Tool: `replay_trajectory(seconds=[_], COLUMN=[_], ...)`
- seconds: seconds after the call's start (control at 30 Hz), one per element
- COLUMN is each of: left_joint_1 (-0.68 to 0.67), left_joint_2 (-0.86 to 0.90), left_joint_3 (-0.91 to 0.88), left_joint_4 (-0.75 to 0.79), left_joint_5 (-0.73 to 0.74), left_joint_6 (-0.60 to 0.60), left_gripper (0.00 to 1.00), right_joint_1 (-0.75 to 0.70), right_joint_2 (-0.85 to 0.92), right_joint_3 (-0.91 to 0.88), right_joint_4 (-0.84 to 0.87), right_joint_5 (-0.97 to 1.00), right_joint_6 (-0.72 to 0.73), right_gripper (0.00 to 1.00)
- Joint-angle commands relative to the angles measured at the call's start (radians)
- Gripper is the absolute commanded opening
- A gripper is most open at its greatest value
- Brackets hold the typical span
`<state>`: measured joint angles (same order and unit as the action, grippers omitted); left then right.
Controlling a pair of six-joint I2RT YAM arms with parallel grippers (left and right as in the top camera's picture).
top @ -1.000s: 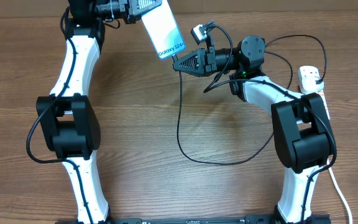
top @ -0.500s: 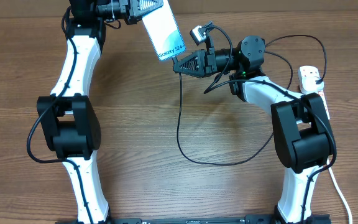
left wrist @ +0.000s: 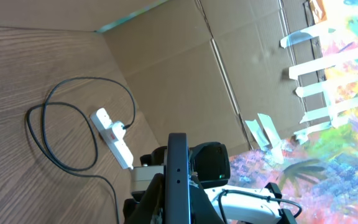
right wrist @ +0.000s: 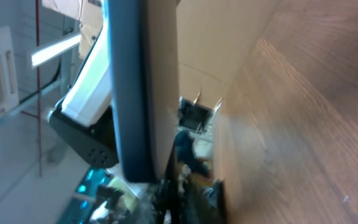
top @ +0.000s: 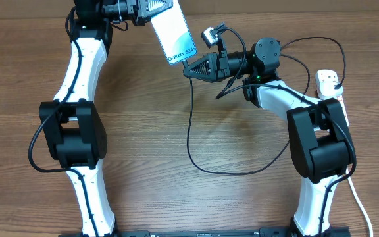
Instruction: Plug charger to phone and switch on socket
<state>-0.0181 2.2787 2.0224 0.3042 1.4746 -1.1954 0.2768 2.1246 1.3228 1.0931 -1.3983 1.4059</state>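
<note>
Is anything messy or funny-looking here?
Nothing is spilled or broken. The odd bit is the phone: the left tool holds it up, tilted, instead of flat on the table. The charger sprawls in a big loose loop across the table.

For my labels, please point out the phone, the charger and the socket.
phone (top: 174, 34), overhead view, middle of screen.
charger (top: 189, 135), overhead view, black cable loop.
socket (left wrist: 122, 149), left wrist view, white body.

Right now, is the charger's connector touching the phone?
Cannot tell. Overhead, the right gripper holding the charger sits at the lower edge of the phone, hiding the connector tip; the right wrist view is too blurred.
</note>
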Motion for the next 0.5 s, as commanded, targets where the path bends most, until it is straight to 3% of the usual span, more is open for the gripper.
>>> replay_trajectory(seconds=[0.0,0.1,0.17,0.47], left_joint_1=[-0.027,-0.008,0.003,0.033], left_joint_2=[-0.003,-0.003,-0.003,-0.003], left_joint_3=[0.016,0.016,0.016,0.016], left_joint_4=[0.0,0.0,0.0,-0.001], left_joint_5=[0.101,0.091,0.09,0.098], left_joint_6=[-0.002,-0.002,-0.002,-0.01], left_gripper=[0.04,0.04,0.04,0.04], right_joint_1=[-0.003,-0.003,-0.003,-0.025], right_joint_2=[-0.007,-0.007,-0.007,-0.007], right_joint_3=[0.013,0.013,0.013,0.013], right_joint_4=[0.006,0.025,0.044,0.054], right_joint_5=[0.072,0.054,0.043,0.024], right_joint_6=[-0.024,-0.027,-0.027,-0.026], right_gripper=[0.44,0.87,0.99,1.0])
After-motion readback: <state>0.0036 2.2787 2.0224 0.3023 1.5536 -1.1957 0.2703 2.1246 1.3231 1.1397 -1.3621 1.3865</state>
